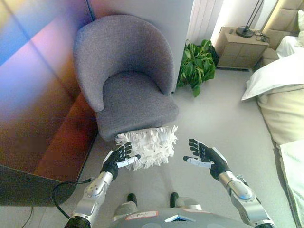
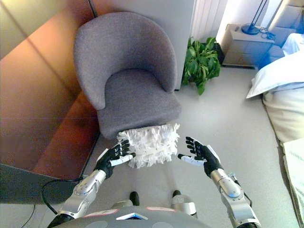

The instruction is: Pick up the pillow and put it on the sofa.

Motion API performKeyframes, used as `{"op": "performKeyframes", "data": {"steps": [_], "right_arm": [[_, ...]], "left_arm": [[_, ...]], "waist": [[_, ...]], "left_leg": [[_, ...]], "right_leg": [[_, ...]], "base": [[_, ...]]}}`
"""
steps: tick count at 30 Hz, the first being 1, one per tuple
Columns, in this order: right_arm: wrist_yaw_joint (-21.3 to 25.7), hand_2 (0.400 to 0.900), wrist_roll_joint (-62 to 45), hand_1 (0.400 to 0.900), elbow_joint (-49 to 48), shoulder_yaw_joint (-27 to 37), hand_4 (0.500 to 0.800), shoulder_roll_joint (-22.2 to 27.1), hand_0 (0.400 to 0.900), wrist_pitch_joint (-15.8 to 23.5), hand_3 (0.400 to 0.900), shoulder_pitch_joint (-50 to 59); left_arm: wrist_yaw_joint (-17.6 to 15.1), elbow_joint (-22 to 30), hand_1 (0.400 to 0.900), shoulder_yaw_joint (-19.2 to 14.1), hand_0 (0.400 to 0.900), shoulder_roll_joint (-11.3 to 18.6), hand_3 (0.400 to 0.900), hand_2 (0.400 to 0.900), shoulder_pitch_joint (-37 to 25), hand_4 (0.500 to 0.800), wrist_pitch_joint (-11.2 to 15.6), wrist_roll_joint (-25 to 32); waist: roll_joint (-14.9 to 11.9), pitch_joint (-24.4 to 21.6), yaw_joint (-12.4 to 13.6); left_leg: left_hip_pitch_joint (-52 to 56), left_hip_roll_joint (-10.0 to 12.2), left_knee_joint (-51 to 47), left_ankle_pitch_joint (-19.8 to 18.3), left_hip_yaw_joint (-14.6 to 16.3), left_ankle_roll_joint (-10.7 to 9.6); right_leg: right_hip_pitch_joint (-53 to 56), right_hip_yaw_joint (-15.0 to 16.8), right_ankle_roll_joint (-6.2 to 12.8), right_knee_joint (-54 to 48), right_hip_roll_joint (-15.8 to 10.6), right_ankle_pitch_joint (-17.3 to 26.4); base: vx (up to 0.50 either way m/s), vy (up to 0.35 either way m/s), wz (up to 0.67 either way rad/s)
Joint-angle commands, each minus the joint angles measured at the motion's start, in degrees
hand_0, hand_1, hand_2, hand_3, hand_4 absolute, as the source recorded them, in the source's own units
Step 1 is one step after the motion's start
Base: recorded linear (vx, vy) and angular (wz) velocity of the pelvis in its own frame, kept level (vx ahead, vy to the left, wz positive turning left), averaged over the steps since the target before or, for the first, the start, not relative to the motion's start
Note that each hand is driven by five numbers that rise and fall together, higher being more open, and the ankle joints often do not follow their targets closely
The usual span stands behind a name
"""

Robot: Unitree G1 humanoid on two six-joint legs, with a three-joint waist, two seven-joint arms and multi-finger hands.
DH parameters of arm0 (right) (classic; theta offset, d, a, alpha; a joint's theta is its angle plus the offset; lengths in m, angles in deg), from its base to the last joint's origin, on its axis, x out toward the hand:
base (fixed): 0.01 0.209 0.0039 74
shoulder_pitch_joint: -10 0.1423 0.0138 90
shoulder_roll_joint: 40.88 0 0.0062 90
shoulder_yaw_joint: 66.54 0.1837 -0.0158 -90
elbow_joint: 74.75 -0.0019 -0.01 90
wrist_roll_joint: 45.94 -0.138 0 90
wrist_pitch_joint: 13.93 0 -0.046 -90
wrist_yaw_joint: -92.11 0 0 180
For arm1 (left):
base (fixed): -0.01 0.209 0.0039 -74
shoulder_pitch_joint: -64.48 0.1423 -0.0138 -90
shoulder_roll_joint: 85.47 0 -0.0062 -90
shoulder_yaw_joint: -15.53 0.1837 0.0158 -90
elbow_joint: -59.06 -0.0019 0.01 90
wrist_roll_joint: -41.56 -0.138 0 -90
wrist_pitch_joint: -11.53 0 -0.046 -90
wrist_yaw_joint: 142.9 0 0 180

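Both hands, left hand (image 1: 118,158) and right hand (image 1: 205,156), are open beside the white fluffy pillow (image 1: 149,146) at mid-frame; next, I think, lower them to it.

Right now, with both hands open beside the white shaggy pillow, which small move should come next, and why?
Probably lower both hands toward the white shaggy pillow. It leans against the grey fabric armchair front; the left hand sits at its edge, the right hand stands apart.

Both arms reach forward, left hand (image 1: 118,159) and right hand (image 1: 205,155) with fingers spread, palms facing.
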Motion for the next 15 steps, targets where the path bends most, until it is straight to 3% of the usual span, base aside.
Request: {"op": "performKeyframes", "data": {"steps": [1, 4, 6, 8, 10, 13, 15], "right_arm": [[1.76, 0.900, -3.22, 0.900, -5.67, 3.94, 0.800, 1.85, 0.900, 5.49, 0.900, 4.79], [2.98, 0.900, -3.32, 0.900, -5.09, 4.51, 0.800, 1.48, 0.900, 5.54, 0.900, 6.13], [3.62, 0.900, -2.94, 0.900, -4.44, 4.11, 0.800, 1.57, 0.900, 5.73, 0.900, 7.22], [4.69, 0.900, -2.33, 0.900, -3.58, 3.45, 0.800, 1.85, 0.900, 6.26, 0.900, 8.44], [5.89, 0.900, -1.71, 0.900, -2.51, 2.76, 0.800, 2.18, 0.900, 6.54, 0.900, 9.93], [6.67, 0.900, -0.96, 0.900, -2.08, 1.54, 0.800, 1.96, 0.900, 6.28, 0.900, 11.41], [7.02, 0.900, 0.04, 0.900, -1.54, 0.76, 0.800, 1.57, 0.900, 6.25, 0.900, 11.74]], "left_arm": [[0.27, 2.47, 0.900, -0.35, 0.900, -0.31, 0.900, 0.900, -5.67, 0.800, 3.81, 1.67], [-0.46, 2.80, 0.900, -0.72, 0.900, -0.70, 0.900, 0.900, -6.24, 0.800, 3.93, 2.45], [-1.03, 2.52, 0.900, -0.44, 0.900, -0.68, 0.900, 0.900, -6.67, 0.800, 4.20, 2.72], [-1.85, 2.28, 0.900, 0.47, 0.900, -1.02, 0.900, 0.900, -7.39, 0.800, 4.66, 2.45], [-2.67, 1.75, 0.900, 0.99, 0.900, -1.16, 0.900, 0.900, -8.48, 0.800, 4.99, 2.32], [-3.82, 2.11, 0.900, 0.76, 0.900, -0.84, 0.900, 0.900, -8.79, 0.800, 5.41, 3.32], [-4.84, 2.22, 0.900, 1.04, 0.900, -0.51, 0.900, 0.900, -9.67, 0.800, 5.82, 3.44]], "waist": [[-1.48, 2.75, 0.84], [-1.56, 3.21, 1.66], [-1.43, 3.15, 2.35], [-0.12, 3.60, 3.15], [0.48, 3.84, 3.56], [0.37, 2.88, 4.89], [-0.76, 1.69, 5.54]], "left_leg": [[-12.61, 2.86, 24.40, 2.26, -5.24, 0.20], [-18.12, 0.57, 21.34, 3.03, -4.16, 0.17], [-19.96, 0.18, 15.21, 3.17, -3.45, 0.33], [-20.72, 1.46, 3.12, 8.69, -3.51, -0.69], [-22.16, 2.11, -3.11, 11.05, -2.30, -1.66], [-21.99, 2.65, -5.46, 11.72, -1.08, -1.33], [-22.63, 1.47, -2.73, 11.51, -0.76, -0.54]], "right_leg": [[3.16, -0.89, 0.31, 0.13, 0.36, -3.46], [4.11, -1.14, 0.73, -1.09, -0.08, -3.96], [4.06, -0.72, 1.23, -1.67, -0.04, -4.16], [4.32, -0.23, 2.08, -2.41, 0.82, -4.61], [4.94, -0.10, 2.84, -3.22, 1.18, -5.37], [6.07, 1.70, 3.71, -3.25, 1.09, -7.31], [8.28, 1.38, 4.32, -2.59, -0.47, -9.45]], "base": [[0.03, -0.085, 0.02], [0.11, -0.012, 0.00], [0.18, 0.049, -0.17], [0.20, 0.094, -0.21], [0.22, 0.085, -0.24], [0.29, 0.146, -0.64], [0.37, 0.187, -0.26]]}}
